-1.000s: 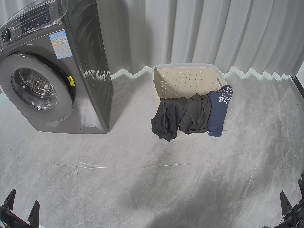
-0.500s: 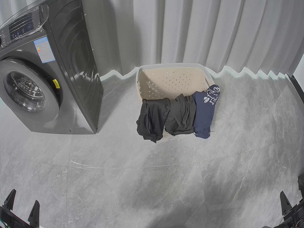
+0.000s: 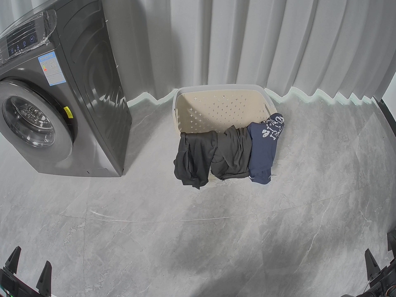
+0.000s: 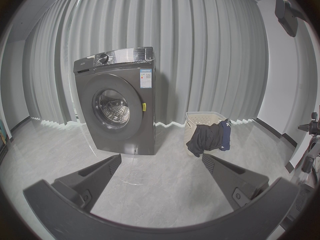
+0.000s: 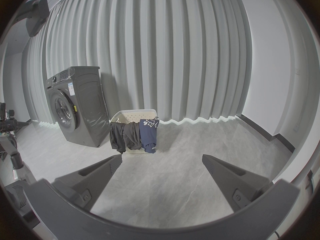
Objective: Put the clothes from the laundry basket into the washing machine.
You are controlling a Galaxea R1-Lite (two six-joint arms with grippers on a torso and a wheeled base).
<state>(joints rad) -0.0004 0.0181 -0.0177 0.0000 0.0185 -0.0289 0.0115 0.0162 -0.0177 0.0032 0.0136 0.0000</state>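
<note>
A cream laundry basket [image 3: 222,104] stands on the floor by the curtain. Draped over its front rim are a black garment [image 3: 194,157], a dark grey garment [image 3: 232,153] and a navy printed garment [image 3: 264,145]. To its left stands the dark grey washing machine [image 3: 53,91] with its round door [image 3: 31,122] closed. My left gripper [image 3: 28,267] is open at the lower left, far from the basket. My right gripper [image 3: 381,254] is open at the lower right. Both wrist views show the basket [image 4: 203,119] [image 5: 131,115] and the machine [image 4: 116,100] [image 5: 75,104] beyond my spread, empty fingers.
Pleated white curtains [image 3: 247,29] run along the back. Grey tiled floor [image 3: 206,236] lies open between me and the basket. A dark baseboard [image 3: 385,108] marks the right wall.
The head view has shifted: machine and basket now sit further left in the picture. The camera moved, the things did not. Both grippers hold the same place.
</note>
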